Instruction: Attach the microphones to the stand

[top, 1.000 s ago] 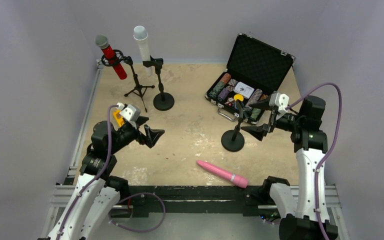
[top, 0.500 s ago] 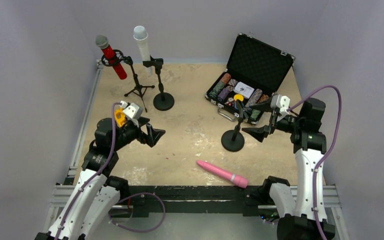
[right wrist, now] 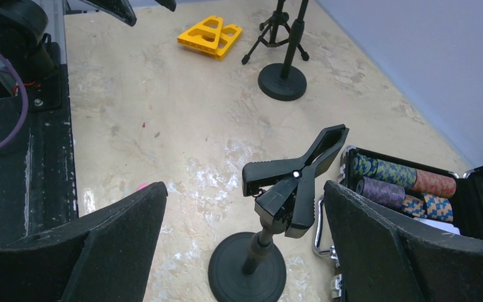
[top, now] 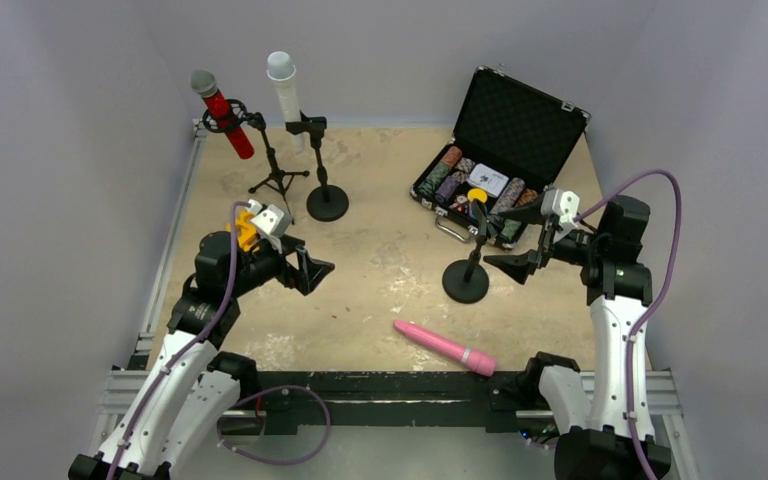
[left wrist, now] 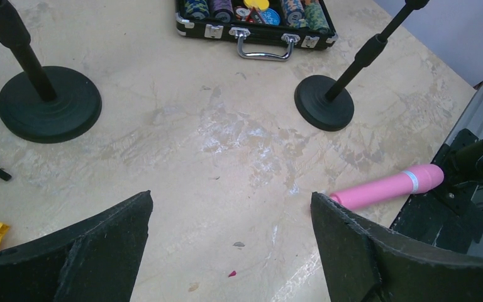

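Observation:
A pink microphone [top: 445,347] lies flat near the table's front edge; the left wrist view shows it [left wrist: 387,187] just past my right-hand finger. The red microphone [top: 222,112] sits tilted in a tripod stand at the back left. Beside it the white microphone [top: 284,88] stands in a round-base stand [top: 326,202]. A third stand [top: 467,270] holds nothing, its clip [right wrist: 295,179] open. My left gripper [top: 312,275] hovers open over bare table [left wrist: 231,207]. My right gripper [top: 508,238] is open, and that clip lies between its fingers untouched [right wrist: 245,195].
An open black case [top: 490,185] of poker chips lies at the back right, behind the empty stand. A yellow block [right wrist: 210,34] rests on the table by my left arm. Grey walls close in three sides; a metal rail [top: 360,385] runs along the front.
My left gripper has come down a little, still open. The right gripper and all three microphones have stayed put.

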### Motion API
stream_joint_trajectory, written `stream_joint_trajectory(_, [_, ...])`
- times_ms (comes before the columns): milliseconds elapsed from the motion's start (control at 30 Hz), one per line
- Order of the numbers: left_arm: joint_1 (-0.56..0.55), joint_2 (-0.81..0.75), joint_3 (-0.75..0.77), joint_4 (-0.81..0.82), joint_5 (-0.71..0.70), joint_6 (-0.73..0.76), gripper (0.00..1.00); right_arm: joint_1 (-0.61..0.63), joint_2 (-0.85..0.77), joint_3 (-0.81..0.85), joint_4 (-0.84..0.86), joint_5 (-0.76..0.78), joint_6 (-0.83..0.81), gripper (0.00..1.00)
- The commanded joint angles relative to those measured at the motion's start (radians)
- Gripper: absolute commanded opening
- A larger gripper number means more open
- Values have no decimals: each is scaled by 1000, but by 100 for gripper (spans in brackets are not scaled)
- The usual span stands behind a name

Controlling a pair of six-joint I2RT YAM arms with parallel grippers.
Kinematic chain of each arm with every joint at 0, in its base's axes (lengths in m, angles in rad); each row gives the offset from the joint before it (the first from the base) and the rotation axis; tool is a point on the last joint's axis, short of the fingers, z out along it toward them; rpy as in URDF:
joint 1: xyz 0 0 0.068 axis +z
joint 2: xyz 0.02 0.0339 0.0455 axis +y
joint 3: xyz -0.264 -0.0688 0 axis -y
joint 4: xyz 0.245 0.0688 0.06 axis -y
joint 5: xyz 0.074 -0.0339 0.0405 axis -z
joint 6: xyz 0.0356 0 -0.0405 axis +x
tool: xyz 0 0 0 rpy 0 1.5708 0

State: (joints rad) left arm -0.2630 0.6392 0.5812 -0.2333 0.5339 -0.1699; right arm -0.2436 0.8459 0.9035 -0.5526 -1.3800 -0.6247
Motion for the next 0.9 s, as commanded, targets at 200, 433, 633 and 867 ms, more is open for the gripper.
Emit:
stream_joint_trajectory(200, [-1,23,23,36,52,-28,99,-6,6,-10,12,-25,-33,99])
stream_joint_trajectory(433, [-1,34,25,39,56,-30,99,-6,9,-11,7,-25,-40,99])
stream_joint_trajectory(633, [-1,43,26,41,65,-34,99,-6,10,-11,6,-24,-43,99])
stream_joint_trajectory(867, [-1,54,28,45,74,-41,99,-5,11,-12,5,-24,-46,99])
